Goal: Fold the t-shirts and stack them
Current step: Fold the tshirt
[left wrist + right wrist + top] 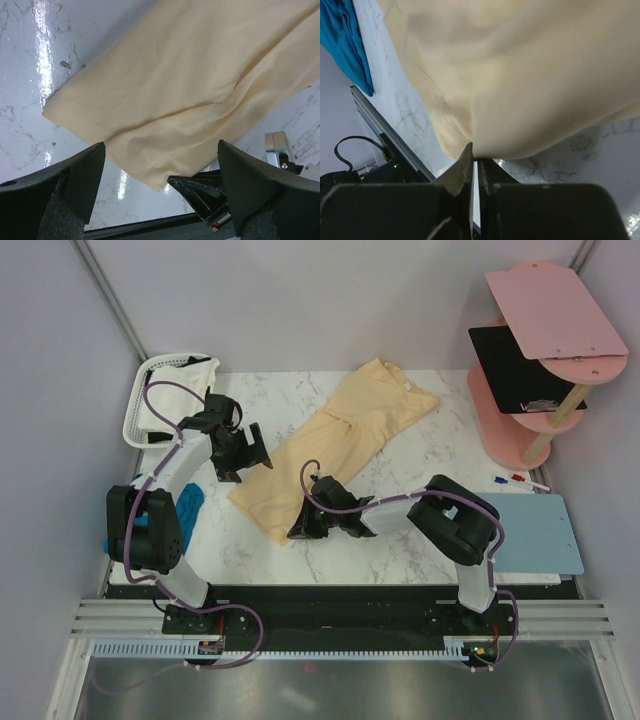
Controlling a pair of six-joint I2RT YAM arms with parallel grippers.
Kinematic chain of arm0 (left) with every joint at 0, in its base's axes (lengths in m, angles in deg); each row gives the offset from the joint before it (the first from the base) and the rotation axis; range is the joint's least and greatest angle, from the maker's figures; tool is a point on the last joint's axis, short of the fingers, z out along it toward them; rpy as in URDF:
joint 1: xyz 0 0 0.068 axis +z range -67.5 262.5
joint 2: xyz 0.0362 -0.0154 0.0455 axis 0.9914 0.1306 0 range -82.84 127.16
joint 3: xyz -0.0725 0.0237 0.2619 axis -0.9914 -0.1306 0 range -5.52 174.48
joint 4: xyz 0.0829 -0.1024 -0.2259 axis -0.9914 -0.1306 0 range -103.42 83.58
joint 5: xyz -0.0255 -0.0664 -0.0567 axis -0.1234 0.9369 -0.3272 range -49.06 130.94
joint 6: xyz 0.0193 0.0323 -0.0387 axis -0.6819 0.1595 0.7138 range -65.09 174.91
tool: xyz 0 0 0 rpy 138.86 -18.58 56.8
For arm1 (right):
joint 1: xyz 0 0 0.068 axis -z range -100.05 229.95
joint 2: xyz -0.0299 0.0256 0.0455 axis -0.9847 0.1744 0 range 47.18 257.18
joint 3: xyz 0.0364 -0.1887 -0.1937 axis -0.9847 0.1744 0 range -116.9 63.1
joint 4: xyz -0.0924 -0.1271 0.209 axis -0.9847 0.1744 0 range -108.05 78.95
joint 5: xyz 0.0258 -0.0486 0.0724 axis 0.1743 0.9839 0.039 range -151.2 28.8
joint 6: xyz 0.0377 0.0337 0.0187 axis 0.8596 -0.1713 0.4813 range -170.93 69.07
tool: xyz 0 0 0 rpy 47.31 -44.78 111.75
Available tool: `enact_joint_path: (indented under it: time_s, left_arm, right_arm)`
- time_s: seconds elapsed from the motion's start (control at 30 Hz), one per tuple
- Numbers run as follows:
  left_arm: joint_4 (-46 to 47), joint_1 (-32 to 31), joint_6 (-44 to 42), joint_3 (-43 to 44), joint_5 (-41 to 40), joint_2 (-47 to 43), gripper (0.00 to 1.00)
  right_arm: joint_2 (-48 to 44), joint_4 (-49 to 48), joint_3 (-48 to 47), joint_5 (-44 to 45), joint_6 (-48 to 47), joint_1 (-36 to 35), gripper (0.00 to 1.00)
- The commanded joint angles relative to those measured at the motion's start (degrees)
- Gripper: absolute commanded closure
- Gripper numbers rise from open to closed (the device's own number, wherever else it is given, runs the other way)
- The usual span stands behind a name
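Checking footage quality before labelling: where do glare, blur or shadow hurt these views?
Left wrist: strong white glare streaks on the glossy table, while the shirt is sharp. Right wrist: the shirt is very close to the lens, slightly soft and shaded along its lower edge. Top external: even light, only soft shadows.

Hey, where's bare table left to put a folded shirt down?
Bare marble lies between the yellow t-shirt and the pink shelf, with a smaller patch between that shirt and the white basket. Near-left is crowded: left gripper, right gripper, shirt hem, teal t-shirt.
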Motion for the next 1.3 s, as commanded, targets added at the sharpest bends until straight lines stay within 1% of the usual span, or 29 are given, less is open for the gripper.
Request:
enact_joint_path:
  time_s: [0.0, 0.13, 0.33, 0.43, 0.47, 0.53, 0.57, 0.63, 0.67, 0.73, 0.77, 0.8, 0.83, 0.87, 0.9, 0.93, 0.97, 1.0, 1.03, 1.1, 1.13, 1.2, 1.23, 1.27]
  left_arm:
    - [-0.2, 0.3, -2.5, -0.8, 0.6, -2.6, 0.0]
    - [0.0, 0.4, -2.4, -1.4, 0.3, -2.5, 0.0]
    - [0.0, 0.4, -2.5, -1.4, 0.2, -2.0, 0.0]
    - [-0.1, 0.4, -2.5, -1.5, 0.3, -1.8, 0.0]
    - [0.0, 0.4, -2.5, -1.4, 0.3, -1.6, 0.0]
    - [-0.1, 0.4, -2.5, -1.5, 0.7, -1.2, 0.0]
    - [0.0, 0.3, -2.4, -1.5, 0.7, -1.1, 0.0]
    - [-0.1, 0.3, -2.3, -1.5, 0.9, -0.6, 0.0]
    - [0.0, 0.3, -2.2, -1.6, 1.0, -0.5, 0.0]
    - [0.0, 0.3, -2.0, -1.6, 1.4, -0.1, 0.0]
    - [0.1, 0.2, -2.0, -1.6, 1.4, -0.1, 0.0]
    - [0.1, 0.2, -1.9, -1.5, 1.6, 0.0, 0.0]
    - [0.3, 0.1, -1.9, -1.7, 1.8, 0.1, 0.0]
    - [0.7, -0.3, -1.9, -1.7, 2.2, 0.4, 0.0]
    - [0.9, -0.6, -1.9, -1.5, 2.5, 0.5, 0.0]
    - [1.3, -1.1, -1.9, -1.5, 3.2, 0.7, 0.01]
    - [1.7, -2.4, -2.0, -1.0, 3.5, 1.6, 0.01]
    - [1.7, -3.2, -2.1, -0.5, 3.2, 1.9, 0.01]
    - [2.0, -4.1, -2.1, 0.1, 3.3, 2.6, 0.01]
    - [3.0, -6.4, -1.8, 2.0, 2.9, 4.8, 0.01]
    - [3.4, -7.1, -1.4, 2.8, 3.5, 5.8, 0.01]
    - [4.3, -8.7, -0.9, 6.4, 3.7, 9.6, 0.03]
    - [4.7, -9.0, -0.5, 7.7, 4.1, 10.9, 0.04]
    - [5.0, -9.6, -0.3, 10.6, 4.5, 12.6, 0.05]
  right_arm:
    - [1.6, 2.3, -1.3, 2.3, -0.3, -0.1, 0.96]
    - [-0.7, 7.0, 0.2, 3.7, -2.6, -0.3, 1.0]
    - [-8.6, 13.1, 8.7, 5.5, -5.2, -0.2, 1.0]
    - [-14.6, 17.6, 14.6, 7.9, -6.0, -0.2, 1.0]
    - [-18.1, 18.7, 17.6, 8.5, -5.9, -0.2, 1.0]
    - [-22.0, 22.5, 20.4, 10.6, -5.8, -0.1, 1.0]
    - [-26.2, 23.8, 23.2, 11.1, -5.1, -0.2, 1.0]
    - [-30.2, 27.8, 25.7, 12.1, -4.4, -0.2, 1.0]
    - [-33.9, 29.4, 27.9, 12.3, -3.5, -0.2, 1.0]
    - [-37.2, 34.7, 29.9, 12.7, -2.5, -0.2, 1.0]
    - [-40.7, 37.2, 31.5, 13.8, -1.7, -0.2, 1.0]
    - [-42.6, 41.7, 32.3, 13.8, -0.5, -0.2, 1.0]
    - [-44.4, 43.7, 32.9, 15.3, -0.2, -0.2, 1.0]
    - [-50.6, 46.9, 33.5, 17.2, -0.3, -0.3, 0.95]
    - [-52.7, 51.0, 32.9, 19.1, 0.4, -0.2, 0.88]
    - [-54.7, 53.2, 31.9, 20.7, 0.2, -0.2, 0.74]
    - [-58.3, 55.0, 29.0, 22.3, -0.3, -0.2, 0.63]
    - [-59.9, 57.7, 27.2, 25.5, -1.8, -0.2, 0.54]
    - [-61.4, 58.6, 25.5, 26.9, -2.6, -0.2, 0.34]
    - [-64.5, 59.0, 20.7, 32.0, -4.4, -0.2, 0.18]
    - [-64.9, 58.9, 19.2, 34.3, -6.6, -0.3, 0.02]
    - [-64.1, 58.5, 15.3, 38.7, -8.9, -0.2, 0.02]
    - [-62.8, 58.3, 14.0, 44.4, -11.0, -0.1, 0.02]
    - [-59.6, 58.1, 11.3, 46.9, -11.9, 0.0, 0.02]
